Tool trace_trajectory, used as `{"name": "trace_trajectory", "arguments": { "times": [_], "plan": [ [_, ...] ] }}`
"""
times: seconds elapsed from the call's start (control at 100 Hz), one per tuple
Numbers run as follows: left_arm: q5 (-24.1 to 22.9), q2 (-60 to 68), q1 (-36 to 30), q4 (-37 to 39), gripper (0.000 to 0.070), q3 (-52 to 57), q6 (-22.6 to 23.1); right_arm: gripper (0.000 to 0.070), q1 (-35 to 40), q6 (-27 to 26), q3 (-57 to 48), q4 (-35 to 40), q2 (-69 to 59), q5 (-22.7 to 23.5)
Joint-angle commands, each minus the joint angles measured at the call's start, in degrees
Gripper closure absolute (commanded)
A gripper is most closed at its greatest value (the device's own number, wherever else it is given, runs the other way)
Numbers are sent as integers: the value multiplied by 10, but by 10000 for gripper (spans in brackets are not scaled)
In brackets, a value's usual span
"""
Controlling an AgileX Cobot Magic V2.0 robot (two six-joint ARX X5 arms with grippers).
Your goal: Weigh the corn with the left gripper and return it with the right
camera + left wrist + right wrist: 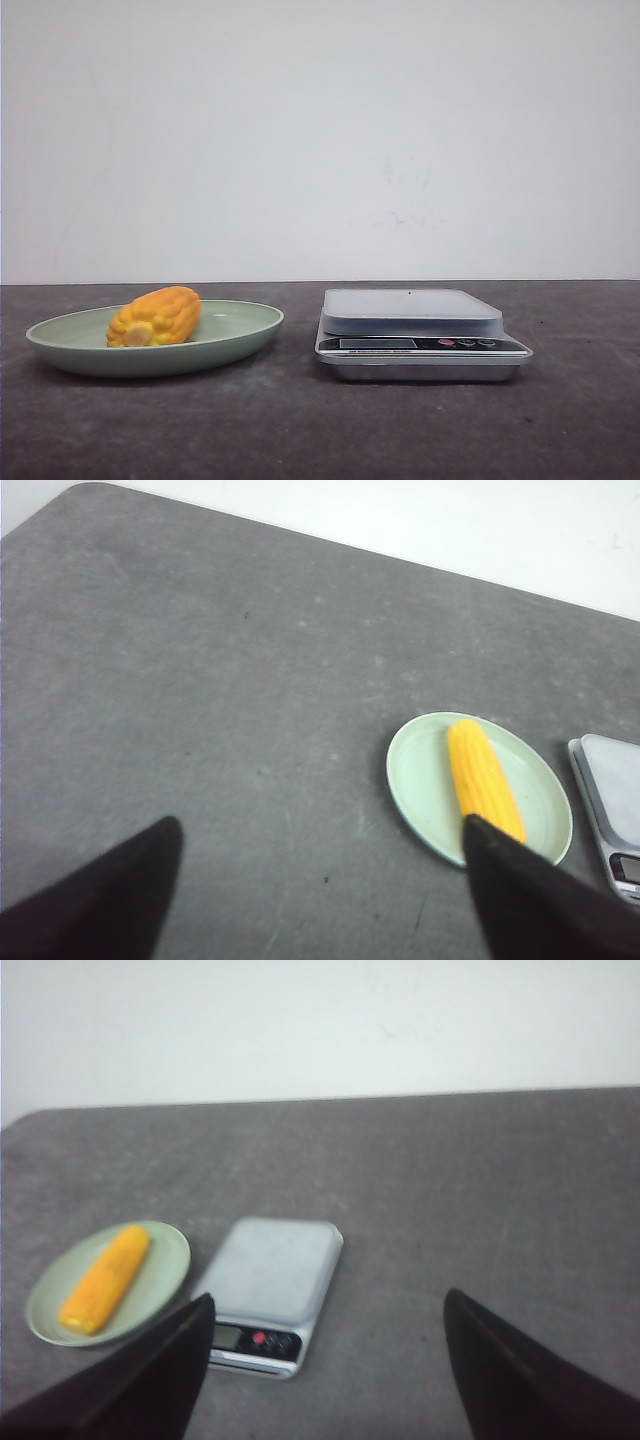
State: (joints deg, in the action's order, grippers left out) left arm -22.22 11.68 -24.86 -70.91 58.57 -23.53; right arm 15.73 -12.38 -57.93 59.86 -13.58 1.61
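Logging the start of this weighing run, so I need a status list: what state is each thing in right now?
corn: lying on its side in the plate, untouched.
plate: flat on the table, holding the corn.
scale: platform bare; display unreadable.
left gripper: open, empty, above the table.
right gripper: open, empty, above the table.

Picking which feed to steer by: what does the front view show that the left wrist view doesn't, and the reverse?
Only the front view shows the whole silver kitchen scale with its display and buttons, and the corn's pale cut end. Only the left wrist view shows the left gripper, its black fingers spread open, and the scale cropped. Both show the yellow-orange corn cob lying on the pale green plate and the grey table.
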Motion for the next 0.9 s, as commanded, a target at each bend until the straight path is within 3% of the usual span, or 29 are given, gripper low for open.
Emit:
{"name": "trace_trajectory", "arguments": {
  "times": [0.0,0.04,0.07,0.3,0.89],
  "plan": [
    [3,2,-1,14,523,1,4,401,2,-6,11,-14,1,-6],
    [7,2,-1,19,700,-2,11,560,2,-7,20,-16,3,-6],
    [13,2,-1,22,688,-2,18,700,2,-7,26,-21,3,-6],
    [15,2,-1,41,690,-2,24,691,2,-8,43,-59,3,-11],
    [14,2,-1,41,685,-2,20,691,2,-11,43,-59,3,-11]
  ]
}}
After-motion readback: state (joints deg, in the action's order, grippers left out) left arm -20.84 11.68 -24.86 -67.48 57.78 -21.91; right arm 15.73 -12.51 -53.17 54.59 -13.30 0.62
